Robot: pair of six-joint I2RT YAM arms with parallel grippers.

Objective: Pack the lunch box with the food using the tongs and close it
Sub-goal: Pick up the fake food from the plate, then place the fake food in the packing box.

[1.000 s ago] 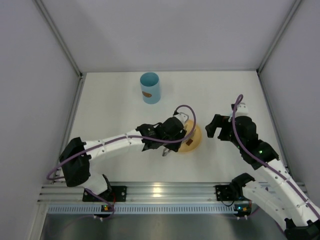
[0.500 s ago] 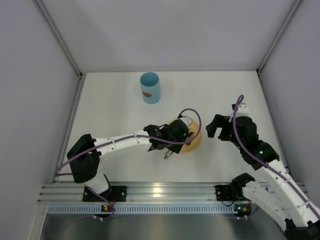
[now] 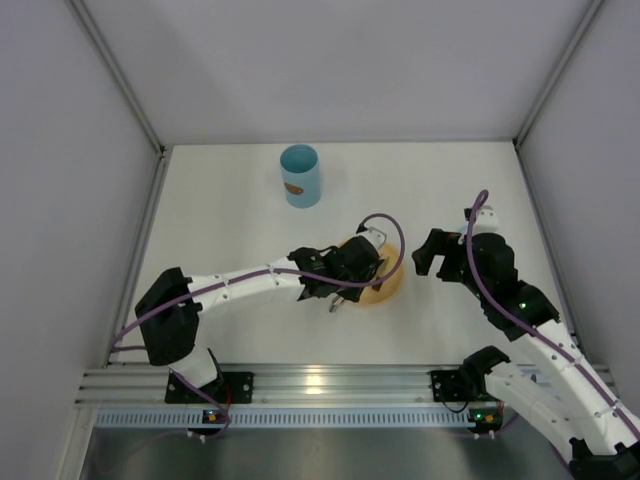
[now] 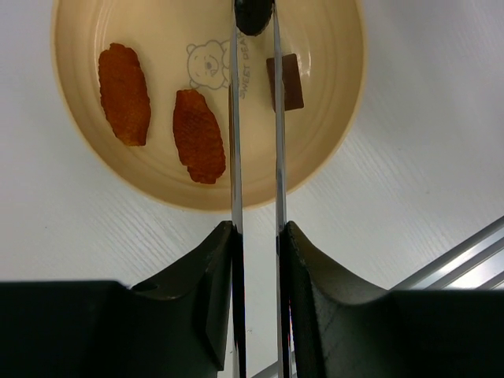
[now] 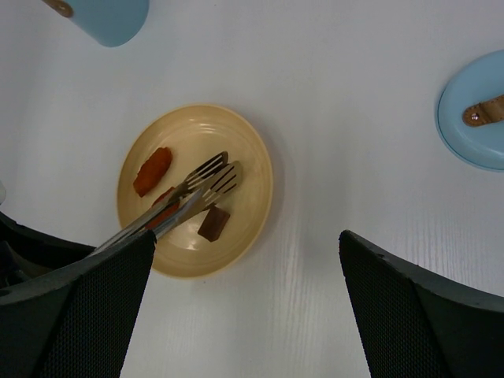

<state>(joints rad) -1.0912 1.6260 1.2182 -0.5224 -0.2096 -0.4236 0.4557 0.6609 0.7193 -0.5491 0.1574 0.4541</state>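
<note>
Two fingers of our left gripper squeeze the tongs nearly closed, we judge to nip food off the plate, where three pieces lie. Beside it our right gripper hangs wide open, empty. Farthest, the box stands upright, open-topped.

Lunch box light blue; plate pale yellow, bear print; tongs silvery.
</note>
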